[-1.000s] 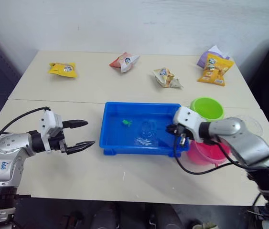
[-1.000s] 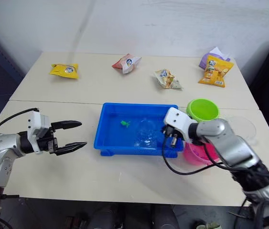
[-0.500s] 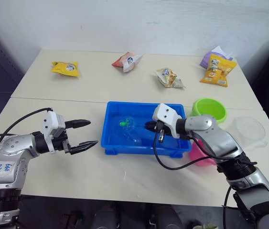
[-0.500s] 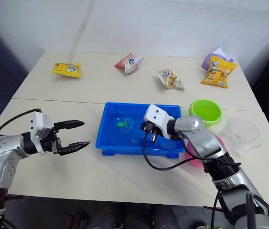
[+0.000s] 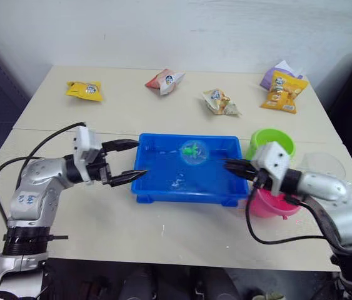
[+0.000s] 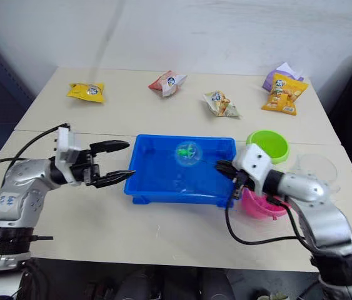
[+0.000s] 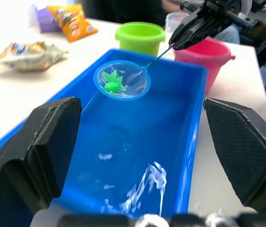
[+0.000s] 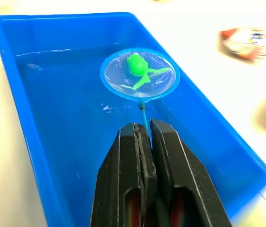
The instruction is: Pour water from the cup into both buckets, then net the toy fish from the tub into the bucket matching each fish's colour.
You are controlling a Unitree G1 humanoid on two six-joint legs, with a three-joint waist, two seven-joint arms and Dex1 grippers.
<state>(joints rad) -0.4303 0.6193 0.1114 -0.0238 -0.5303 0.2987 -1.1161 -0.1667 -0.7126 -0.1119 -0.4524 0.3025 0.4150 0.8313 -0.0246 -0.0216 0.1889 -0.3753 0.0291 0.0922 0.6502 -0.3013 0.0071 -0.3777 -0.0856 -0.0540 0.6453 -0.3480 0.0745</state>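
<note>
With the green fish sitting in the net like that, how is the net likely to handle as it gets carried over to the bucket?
The net probably flexes: the right pincer grips only the end of its thin handle. The mesh looks soft, sagging slightly under the green fish. The hoop seems shallow, so a tilt or jerk could spill the fish into the tub.

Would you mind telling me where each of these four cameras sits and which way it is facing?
Left eye view: on the head, looking forward and down at the tub on the table; both arms show.
Right eye view: beside it, same scene.
Left wrist view: on the left wrist, looking across the tub toward the buckets; its open black fingers frame the view.
Right wrist view: on the right wrist, looking along the right hand, shut on the net.
Shared: both wrist views show the green fish lying in the net.
</note>
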